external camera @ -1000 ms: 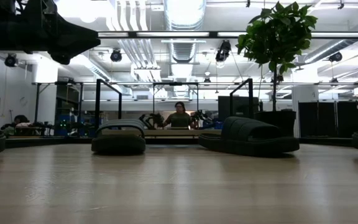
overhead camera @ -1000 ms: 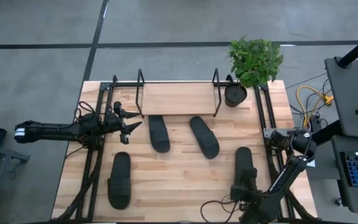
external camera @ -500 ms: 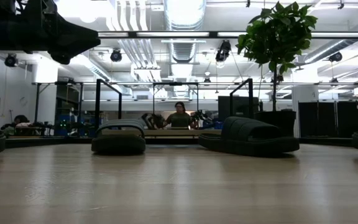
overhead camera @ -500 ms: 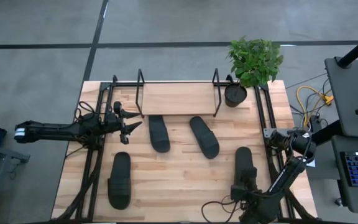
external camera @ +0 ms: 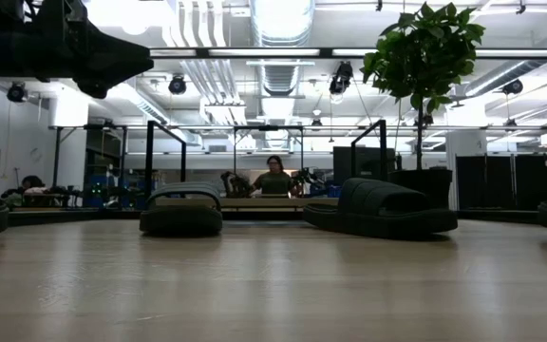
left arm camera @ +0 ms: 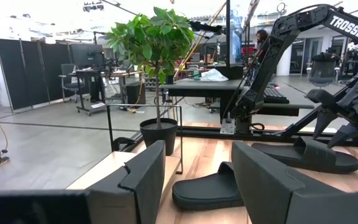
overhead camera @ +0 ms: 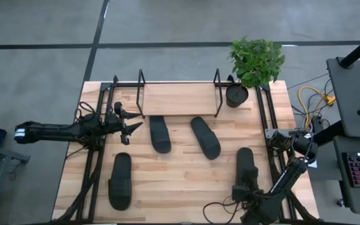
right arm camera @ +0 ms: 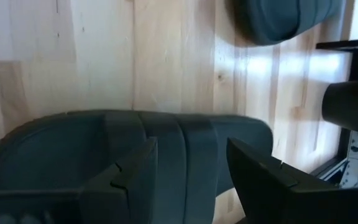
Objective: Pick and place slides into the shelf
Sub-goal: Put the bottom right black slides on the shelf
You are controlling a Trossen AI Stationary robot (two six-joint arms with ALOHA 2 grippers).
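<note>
At the bottom right of the high view, the right gripper hangs over the near end of a slide that lies lengthwise near the table's right rail. In the right wrist view its fingers stand spread above that sandal's strap — apart from it, pinching nothing.

At lower left lies a second slide, alone on the tabletop.

Farther up, in the middle of the frame, two more slides rest side by side: one nearly straight, the other angled toward the lower right. At the left edge, level with these, the left gripper reaches in from the side and hovers just beside the straighter one, its fingers spread with nothing between them; the left wrist view shows both dark fingers parted above the wood.

Beyond the pair, at upper centre, stands the shelf — a pale board between two black wire uprights, with no slide on it. A potted plant sits at its right end.
</note>
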